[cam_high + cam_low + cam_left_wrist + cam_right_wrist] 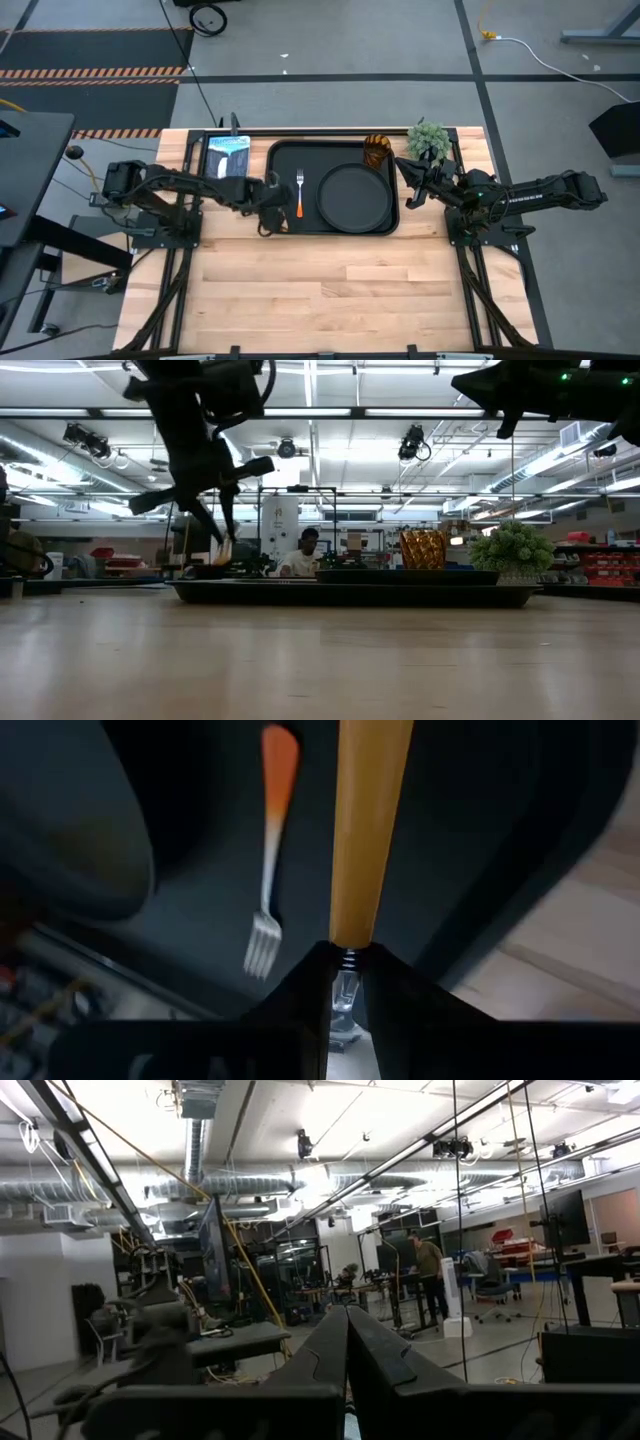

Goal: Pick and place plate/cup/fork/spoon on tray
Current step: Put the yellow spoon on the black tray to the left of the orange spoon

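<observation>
Left wrist view: you're holding the spoon [367, 830] clamped in the left gripper [345, 975] over the tray [480, 840], handle running parallel w/ the fork [270, 860] beside it. Right gripper [347, 1370] is sitting closed, off to the tray's side.

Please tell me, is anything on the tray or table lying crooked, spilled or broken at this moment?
Nothing stands out. The plate, the cup and the fork sit on the tray, the cup upright, the fork straight. The spoon is not yet down: the left gripper holds it above the tray. The right gripper waits beside the tray.
</observation>
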Controlling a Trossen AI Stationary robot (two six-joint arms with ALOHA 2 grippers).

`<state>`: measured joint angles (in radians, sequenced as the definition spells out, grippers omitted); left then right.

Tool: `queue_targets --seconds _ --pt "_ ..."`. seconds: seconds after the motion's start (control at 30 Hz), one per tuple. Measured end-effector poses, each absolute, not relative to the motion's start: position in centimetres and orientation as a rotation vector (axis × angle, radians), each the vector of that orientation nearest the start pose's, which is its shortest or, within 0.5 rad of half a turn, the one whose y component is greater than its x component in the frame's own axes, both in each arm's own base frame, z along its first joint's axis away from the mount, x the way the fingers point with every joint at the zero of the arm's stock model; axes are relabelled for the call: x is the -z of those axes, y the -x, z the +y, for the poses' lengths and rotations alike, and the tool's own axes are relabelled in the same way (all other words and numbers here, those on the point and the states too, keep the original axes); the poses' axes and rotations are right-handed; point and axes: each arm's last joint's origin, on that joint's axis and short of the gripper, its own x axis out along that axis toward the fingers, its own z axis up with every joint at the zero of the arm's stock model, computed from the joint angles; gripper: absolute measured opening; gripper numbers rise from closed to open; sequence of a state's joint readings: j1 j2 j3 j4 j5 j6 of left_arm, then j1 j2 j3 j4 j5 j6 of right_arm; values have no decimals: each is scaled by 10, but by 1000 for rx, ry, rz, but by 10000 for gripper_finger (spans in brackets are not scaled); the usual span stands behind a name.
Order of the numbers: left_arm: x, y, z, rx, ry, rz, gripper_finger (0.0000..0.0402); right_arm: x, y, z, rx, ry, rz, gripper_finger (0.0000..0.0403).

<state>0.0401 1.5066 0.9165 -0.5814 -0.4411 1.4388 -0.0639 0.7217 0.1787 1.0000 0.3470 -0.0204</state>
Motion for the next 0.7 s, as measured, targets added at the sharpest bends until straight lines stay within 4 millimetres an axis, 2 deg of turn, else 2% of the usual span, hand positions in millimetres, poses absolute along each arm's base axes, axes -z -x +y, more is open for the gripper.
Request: queue_targets --seconds 0.17,0.43,0.53,0.7 --pt "-189 -275 48 587 -1468 1200 57 -245 -147 -19 407 -45 -451 11" --pt "-178 -272 75 681 -1723 1084 58 -245 -147 -19 406 -44 -451 11" --pt "-172 -272 83 697 -1706 1062 60 -245 -147 -19 406 -44 -451 11" --pt "-155 -272 93 731 -1651 1132 61 -245 -147 -19 404 -47 -454 11"
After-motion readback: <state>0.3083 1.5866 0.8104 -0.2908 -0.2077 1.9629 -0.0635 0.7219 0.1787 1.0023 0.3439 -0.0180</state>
